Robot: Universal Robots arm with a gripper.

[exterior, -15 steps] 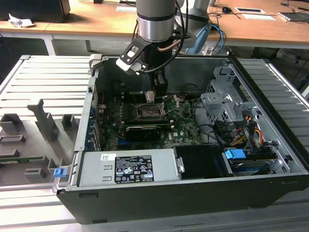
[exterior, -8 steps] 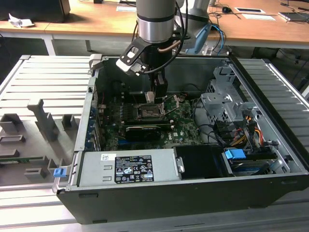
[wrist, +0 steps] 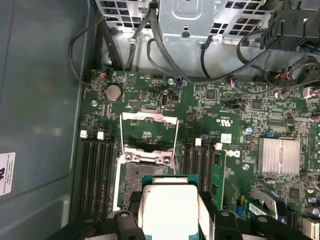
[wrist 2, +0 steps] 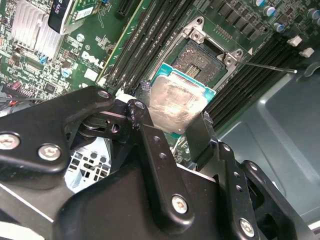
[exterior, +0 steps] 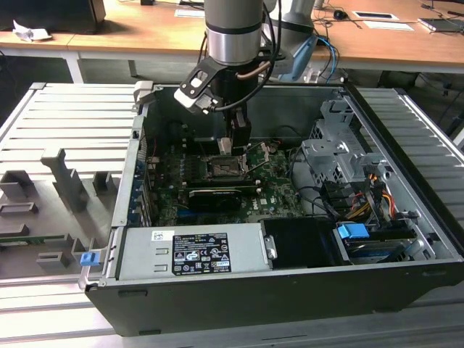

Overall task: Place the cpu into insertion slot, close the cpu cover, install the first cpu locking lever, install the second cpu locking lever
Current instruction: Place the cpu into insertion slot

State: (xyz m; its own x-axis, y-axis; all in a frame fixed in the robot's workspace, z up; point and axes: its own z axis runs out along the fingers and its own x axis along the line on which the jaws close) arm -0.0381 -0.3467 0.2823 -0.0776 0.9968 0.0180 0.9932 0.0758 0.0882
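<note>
My gripper point(wrist 2: 172, 116) is shut on the cpu point(wrist 2: 177, 105), a flat square chip with a silvery face and green edge, pinched by two opposite sides between the black fingers point(wrist 2: 146, 131). The chip hangs tilted just above the insertion slot point(wrist 2: 199, 60), a dark square socket with a metal rim, and does not touch it. In the first wrist view the cpu point(wrist: 170, 206) overlaps the insertion slot point(wrist: 134, 181), and the cpu cover point(wrist: 150, 117) stands swung open beyond it. A thin lever rod point(wrist 2: 270, 67) sticks out beside the socket. In the exterior view the gripper point(exterior: 233, 142) hovers over the insertion slot point(exterior: 223, 168).
Black memory slots point(wrist: 95, 170) flank the socket on both sides. A long black card point(exterior: 214, 196) lies in front of it, with a finned heatsink point(wrist: 278, 156) nearby. The drive cage point(exterior: 341, 156) with cables stands at the exterior view's right. The power supply point(exterior: 192, 250) is in front.
</note>
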